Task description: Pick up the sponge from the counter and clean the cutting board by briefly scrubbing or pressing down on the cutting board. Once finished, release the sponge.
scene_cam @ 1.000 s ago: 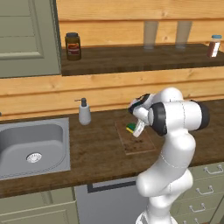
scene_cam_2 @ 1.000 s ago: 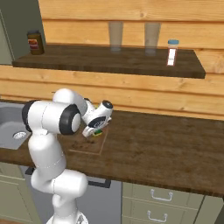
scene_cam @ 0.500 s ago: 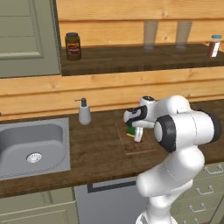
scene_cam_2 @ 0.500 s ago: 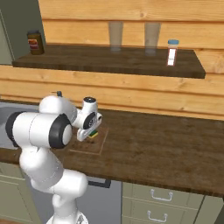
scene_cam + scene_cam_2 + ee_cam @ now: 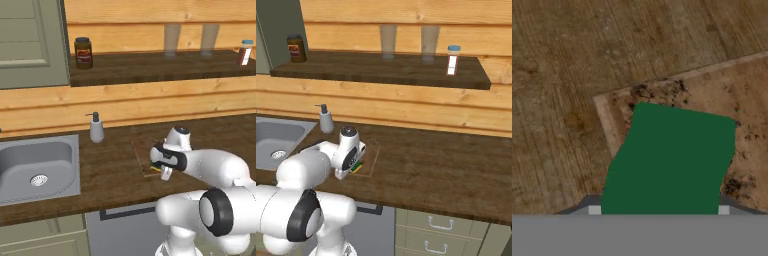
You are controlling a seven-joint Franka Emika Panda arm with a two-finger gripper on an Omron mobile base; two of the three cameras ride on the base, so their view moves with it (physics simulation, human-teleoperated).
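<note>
My fingers (image 5: 162, 169) are clamped on the sponge (image 5: 669, 157) — its green top fills the lower middle of the hand view, with a finger tip at each bottom corner. In the left base view the sponge (image 5: 158, 167) shows as a sliver of green and yellow under my hand, just right of centre, down on the board (image 5: 142, 156). In the right base view it (image 5: 358, 166) peeks out at centre left, on the near part of the board (image 5: 371, 155). The hand view has the board's (image 5: 737, 105) pale edge running across the upper middle, and the sponge sits near a corner of it. The board lies flat on the bench (image 5: 115, 172), right of the sink (image 5: 35, 165), with a soap dispenser (image 5: 96, 128) behind, between the two.
</note>
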